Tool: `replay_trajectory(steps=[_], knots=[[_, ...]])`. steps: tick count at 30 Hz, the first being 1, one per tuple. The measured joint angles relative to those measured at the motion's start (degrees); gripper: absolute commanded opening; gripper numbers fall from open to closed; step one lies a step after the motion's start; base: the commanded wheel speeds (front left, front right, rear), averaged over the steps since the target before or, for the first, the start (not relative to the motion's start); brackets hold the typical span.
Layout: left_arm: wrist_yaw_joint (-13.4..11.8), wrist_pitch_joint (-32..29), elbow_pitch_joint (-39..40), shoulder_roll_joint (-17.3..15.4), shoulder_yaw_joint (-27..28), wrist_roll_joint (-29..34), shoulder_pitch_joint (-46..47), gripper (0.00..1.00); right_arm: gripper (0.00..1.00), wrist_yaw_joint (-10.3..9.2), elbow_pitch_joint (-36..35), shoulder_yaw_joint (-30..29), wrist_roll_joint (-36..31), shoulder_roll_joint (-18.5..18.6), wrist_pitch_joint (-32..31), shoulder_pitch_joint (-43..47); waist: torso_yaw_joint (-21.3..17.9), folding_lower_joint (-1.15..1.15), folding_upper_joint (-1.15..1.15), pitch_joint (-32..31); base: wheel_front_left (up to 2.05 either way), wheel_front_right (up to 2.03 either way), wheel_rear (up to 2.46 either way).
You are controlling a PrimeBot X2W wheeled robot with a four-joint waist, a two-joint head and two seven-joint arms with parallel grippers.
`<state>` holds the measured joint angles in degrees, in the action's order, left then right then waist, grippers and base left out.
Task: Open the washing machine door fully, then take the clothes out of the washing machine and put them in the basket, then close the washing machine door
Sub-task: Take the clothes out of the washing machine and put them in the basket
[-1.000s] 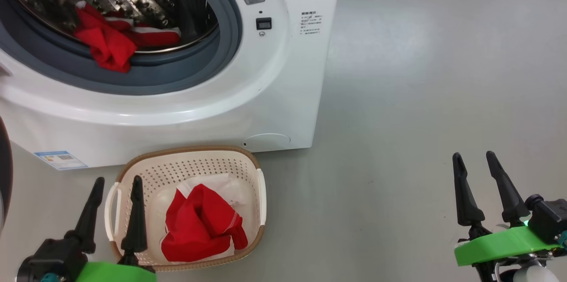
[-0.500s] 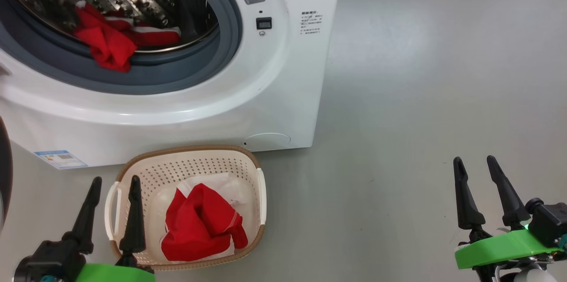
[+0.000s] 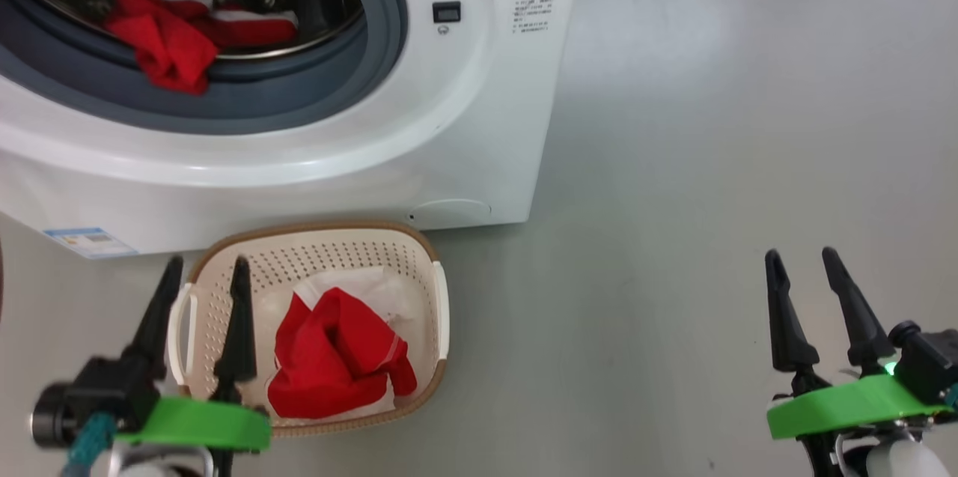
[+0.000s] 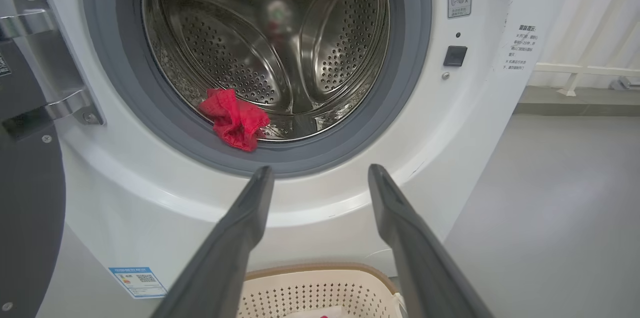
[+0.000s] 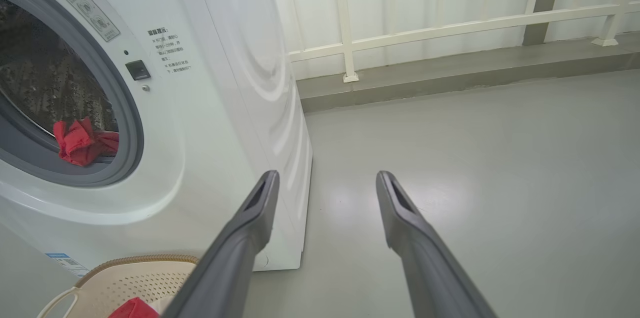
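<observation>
The big white boxy front-loading washing machine [image 3: 464, 125] takes the upper left of the head view, and its mouth is uncovered. Its glossy black round door [image 4: 25, 218] is swung aside. It shows as a dark surface at the left edge of the left wrist view, hanging on a shiny metal hinge [image 4: 50, 53]. A bright red garment [image 3: 161, 50] lies at the front of the steel drum [image 4: 240, 48], with one fold over the grey rubber ring [image 3: 374, 65]. Below the machine, on the grey floor [image 3: 711, 162], stands the small cream plastic basket with perforated sides and a brown rim [image 3: 337, 256], near the machine's front. Inside it a second red garment with thin white trim [image 3: 337, 357] lies on a white cloth [image 3: 359, 286].

The left gripper [image 3: 207, 261] is at the lower left of the head view. Its two dark fingers are spread apart and hold nothing, and in the picture they cross the basket's left handle and left wall. The right gripper [image 3: 800, 252] is at the lower right, well apart from machine and basket, over the floor, with its fingers also spread and empty. Beyond it, at the top of the right wrist view, a white railing [image 5: 450, 23] runs along the wall. A small blue label [image 3: 88, 241] sits at the machine's lower left corner. A black square latch [image 3: 446, 11] is just right of the ring.
</observation>
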<state>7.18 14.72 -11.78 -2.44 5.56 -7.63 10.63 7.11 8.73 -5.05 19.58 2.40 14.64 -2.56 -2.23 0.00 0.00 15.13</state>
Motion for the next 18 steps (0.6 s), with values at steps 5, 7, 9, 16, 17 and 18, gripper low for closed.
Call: replay_trajectory(steps=[5,7,9,16,17,18], knots=[[-0.09,0.0,-3.71,-0.14,-0.58,1.46,7.53,1.0,1.0,0.0,-0.59,0.08,-0.01,0.0,0.0,-3.03,-0.01,0.0,0.0,3.14,0.0,0.0,0.0],[-0.09,0.0,-4.55,-0.22,-0.77,1.71,9.16,1.0,1.0,0.0,-0.63,0.07,-0.01,0.01,0.0,-3.65,-0.02,0.0,0.0,3.87,0.0,0.0,0.0],[-0.18,0.0,-7.46,-0.38,-1.25,2.64,14.48,1.0,1.0,0.0,-0.99,0.07,0.0,0.01,0.0,-5.41,-0.03,0.0,0.0,6.24,0.0,0.0,0.0],[-1.69,0.01,-14.43,-1.05,-1.27,3.16,25.71,1.0,1.0,0.0,-1.29,0.31,0.08,0.04,0.0,-8.8,0.0,0.0,0.0,11.15,0.0,0.0,0.0],[-1.72,0.01,-15.68,-1.26,-1.25,3.16,27.44,1.0,1.0,0.0,-1.29,0.32,0.19,0.04,0.0,-9.26,0.01,0.0,0.0,11.94,0.0,0.0,0.0],[-2.2,0.01,-17.01,-1.57,-1.26,3.3,29.09,1.0,1.0,0.0,-1.3,0.34,0.43,0.03,0.0,-9.7,0.02,0.0,0.0,12.68,0.0,0.0,0.0]])
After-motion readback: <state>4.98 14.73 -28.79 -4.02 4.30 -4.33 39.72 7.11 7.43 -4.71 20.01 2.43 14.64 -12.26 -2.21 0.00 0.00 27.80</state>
